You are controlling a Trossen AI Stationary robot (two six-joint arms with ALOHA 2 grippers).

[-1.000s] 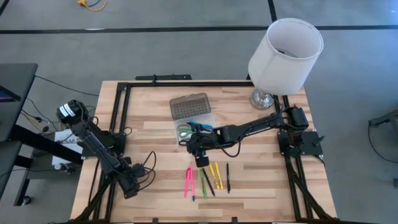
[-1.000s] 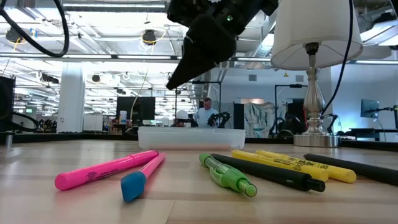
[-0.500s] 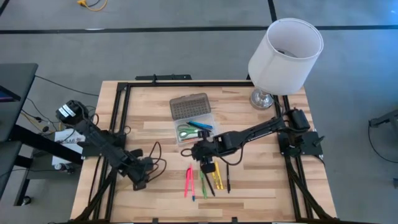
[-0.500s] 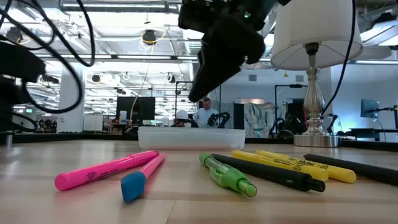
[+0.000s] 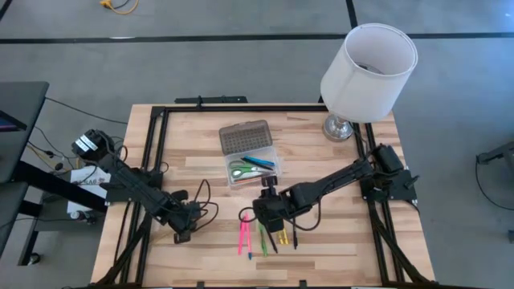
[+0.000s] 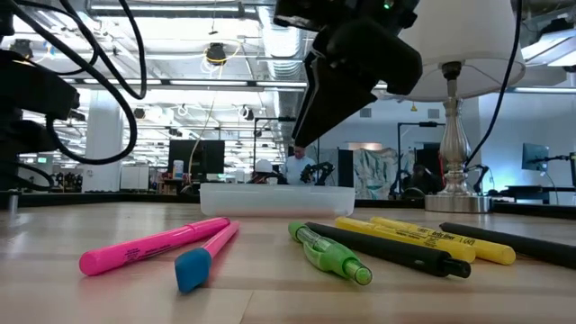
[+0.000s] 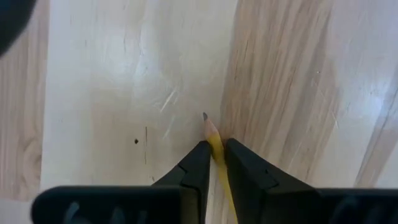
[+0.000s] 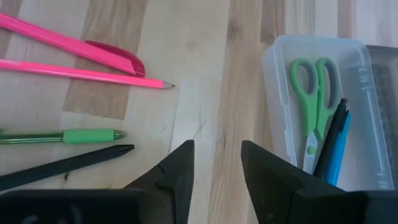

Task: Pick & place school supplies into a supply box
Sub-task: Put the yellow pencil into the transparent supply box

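- Supply box (image 5: 253, 170): clear case at mid-table, ribbed lid (image 5: 245, 136) hinged open. Inside it: green-handled scissors (image 8: 314, 81), a blue pen (image 8: 336, 155) and a black one beside it.
- Left on the wood, near the front edge: pink highlighter (image 6: 153, 243), pink pencil (image 8: 93, 74), green pen (image 6: 328, 254), two black pens (image 6: 387, 247), two yellow markers (image 6: 432, 238).
- Right gripper (image 5: 268, 210): above the loose row, just in front of the box, fingers spread, nothing between them.
- Left gripper (image 7: 214, 155): low over bare table at the left, well apart from the box, fingers pinched on a yellow pencil (image 7: 211, 134), tip pointing forward.
- Judgement: roughly a third packed; the pencil needs carrying over, the row comes after.
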